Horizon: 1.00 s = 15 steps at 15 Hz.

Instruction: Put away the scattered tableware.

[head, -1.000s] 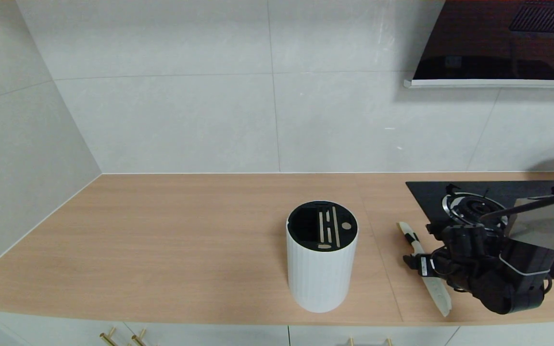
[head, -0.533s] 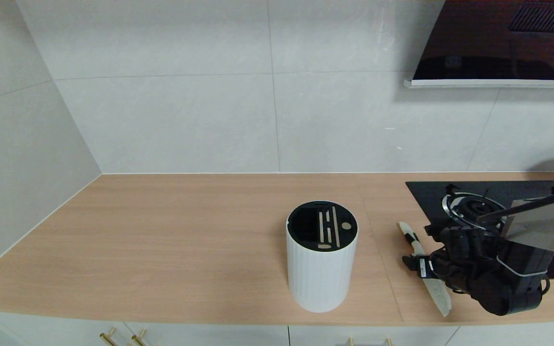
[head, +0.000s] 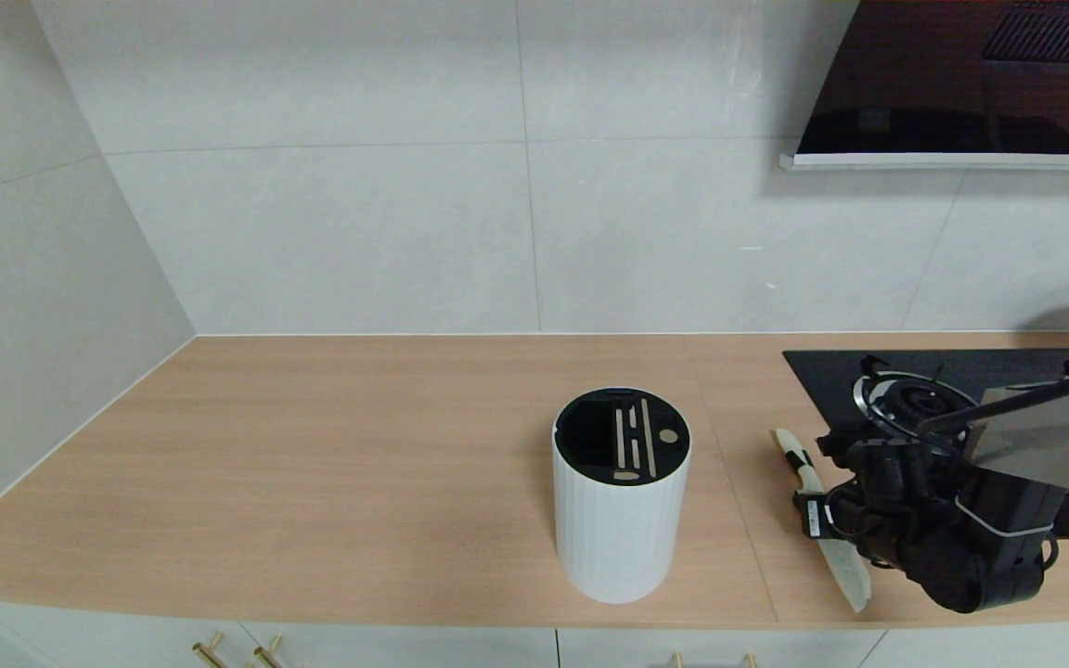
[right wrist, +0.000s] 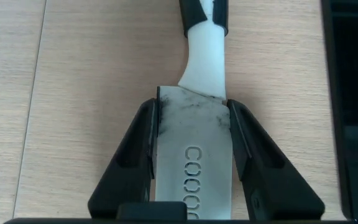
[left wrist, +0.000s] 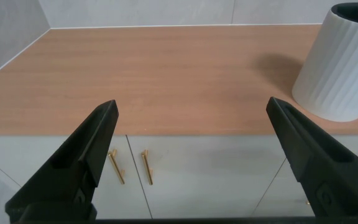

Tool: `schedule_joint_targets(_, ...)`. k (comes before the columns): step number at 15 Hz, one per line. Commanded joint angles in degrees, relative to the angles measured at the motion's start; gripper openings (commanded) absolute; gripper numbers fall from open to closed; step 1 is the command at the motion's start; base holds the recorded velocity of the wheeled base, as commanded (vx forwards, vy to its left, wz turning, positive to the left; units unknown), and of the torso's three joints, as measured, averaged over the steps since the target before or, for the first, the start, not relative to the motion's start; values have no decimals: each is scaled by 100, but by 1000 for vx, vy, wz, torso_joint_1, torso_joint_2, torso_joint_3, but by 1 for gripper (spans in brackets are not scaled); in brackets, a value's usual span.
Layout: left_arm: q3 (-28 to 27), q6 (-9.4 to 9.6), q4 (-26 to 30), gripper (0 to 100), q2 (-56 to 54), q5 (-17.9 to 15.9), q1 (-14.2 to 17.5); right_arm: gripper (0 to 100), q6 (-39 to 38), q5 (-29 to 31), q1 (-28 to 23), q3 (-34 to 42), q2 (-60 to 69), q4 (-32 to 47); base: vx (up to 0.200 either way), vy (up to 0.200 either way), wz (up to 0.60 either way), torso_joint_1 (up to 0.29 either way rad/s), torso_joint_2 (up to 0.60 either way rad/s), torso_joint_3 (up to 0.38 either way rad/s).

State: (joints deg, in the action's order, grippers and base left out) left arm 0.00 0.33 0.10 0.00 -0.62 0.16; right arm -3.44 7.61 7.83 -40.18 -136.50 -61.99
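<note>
Near the bench's (head: 358, 445) front edge, at its right end beside the hob (head: 831, 371), the knife (head: 845, 566) lies flat. Your right gripper (right wrist: 193, 106) is clamped across its blade, handle toward the back wall. That blade is thin and slick (a flat pinch gives little purchase), so it may swivel or slip as you lift, then miss the slots (head: 635, 438) in the white holder (head: 621, 520) at mid-bench. Your left gripper (left wrist: 191, 107) hangs spread wide off the front edge.

A black gas hob (head: 822, 366) is set into the light wooden worktop (head: 358, 445); a dark range hood (head: 961, 83) is mounted above.
</note>
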Motion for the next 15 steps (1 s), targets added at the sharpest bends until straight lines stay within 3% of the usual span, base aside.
schedule_joint_targets(1,0,2,-1,100,0,1,2,0,-8,4,8,10,44,-15,0,0,0,0,0,0)
schedule_joint_targets(8,-211,-68,-106,100,0,-17,2,0,-342,4,-44,318,1310,-15,0,0,0,0,0,0)
schedule_joint_targets(9,-826,-130,228,100,149,-685,-60,0,-351,-5,-27,291,2127,117,0,0,0,0,0,0)
schedule_joint_targets(11,-1872,-130,693,100,1143,-1617,-86,0,-351,-40,105,-218,2866,846,0,0,0,0,0,0)
schedule_joint_targets(13,-2795,-121,737,100,2505,-2118,-86,0,-351,-49,342,-1036,3411,1857,0,0,0,0,0,0)
schedule_joint_targets(14,-3226,46,711,100,3489,-2478,-200,0,-368,-49,580,-1502,3630,2261,0,0,0,0,0,0)
schedule_joint_targets(15,-3243,73,711,100,3542,-2504,-218,0,-368,-40,597,-1519,3648,2279,0,0,0,0,0,0)
